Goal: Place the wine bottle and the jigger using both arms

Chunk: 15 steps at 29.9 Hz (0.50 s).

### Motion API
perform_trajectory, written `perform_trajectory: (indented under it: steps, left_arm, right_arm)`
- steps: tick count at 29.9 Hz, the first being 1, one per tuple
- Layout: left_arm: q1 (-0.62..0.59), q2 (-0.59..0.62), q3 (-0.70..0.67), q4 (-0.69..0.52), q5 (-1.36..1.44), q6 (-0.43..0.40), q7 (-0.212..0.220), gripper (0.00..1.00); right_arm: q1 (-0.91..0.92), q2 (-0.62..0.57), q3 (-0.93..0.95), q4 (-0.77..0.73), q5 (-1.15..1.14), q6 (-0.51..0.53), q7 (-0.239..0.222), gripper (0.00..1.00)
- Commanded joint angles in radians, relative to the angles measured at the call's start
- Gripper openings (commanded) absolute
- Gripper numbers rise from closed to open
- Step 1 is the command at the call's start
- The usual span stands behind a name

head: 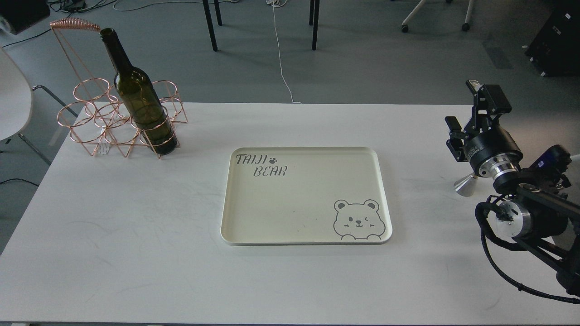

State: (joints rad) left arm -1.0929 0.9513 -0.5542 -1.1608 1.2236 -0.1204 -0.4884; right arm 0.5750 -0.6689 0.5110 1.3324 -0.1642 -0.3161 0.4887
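Observation:
The wine bottle (140,102), dark olive-green and without a cork, stands upright in a front ring of a copper wire rack (97,117) at the table's back left. The jigger (465,185), shiny steel, is at the table's right side; only one cone shows, tilted, and the rest is hidden behind my right wrist. My right gripper (463,113) is just above and behind the jigger, its fingers apart and holding nothing. My left arm is out of view.
A cream tray (235,226) printed with "TAIJI BEAR" and a bear lies flat at the middle of the white table (113,235). A white chair (13,99) stands off the left edge. Chair legs and cables are on the floor behind.

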Motion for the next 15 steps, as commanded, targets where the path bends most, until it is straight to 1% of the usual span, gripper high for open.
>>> perform_trajectory:
  steps: [1,3,5,7,10,11,12,14,15]
  left_arm:
    - [0.039,-0.032,-0.001,-0.161,-0.351,0.008,0.0,0.99]
    - [0.103,-0.057,-0.004,-0.213,-0.478,0.01,0.0,0.99]
    - [0.181,-0.097,-0.033,-0.226,-0.538,0.021,0.0,0.99]
    - [0.266,-0.143,-0.093,-0.226,-0.541,0.036,0.0,0.99]
    - [0.405,-0.216,-0.212,-0.226,-0.549,0.024,0.0,0.99]
    - [0.456,-0.245,-0.261,-0.226,-0.549,0.009,0.026,0.99]
    - [0.506,-0.279,-0.31,-0.226,-0.55,-0.011,0.068,0.99]
    - [0.594,-0.356,-0.39,-0.221,-0.55,-0.05,0.132,0.99]
    - [0.641,-0.393,-0.424,-0.22,-0.55,-0.067,0.152,0.99]
  right_arm:
    - [0.003,0.026,0.003,-0.001,0.0,0.0,0.0,0.99]
    - [0.003,0.037,0.004,-0.001,0.0,-0.004,0.0,0.99]
    - [0.0,0.042,0.014,-0.002,0.0,-0.006,0.0,0.99]
    - [0.0,0.042,0.014,-0.009,0.0,-0.005,0.0,0.99]
    - [0.002,0.046,0.014,-0.035,0.0,0.002,0.0,0.99]
    - [0.002,0.051,0.014,-0.047,0.002,0.006,0.0,0.99]
    - [0.002,0.055,0.012,-0.053,0.002,0.006,0.0,0.99]
    - [0.0,0.066,0.014,-0.052,0.002,0.005,0.0,0.99]
    - [-0.001,0.071,0.011,-0.052,0.002,0.005,0.0,0.99]
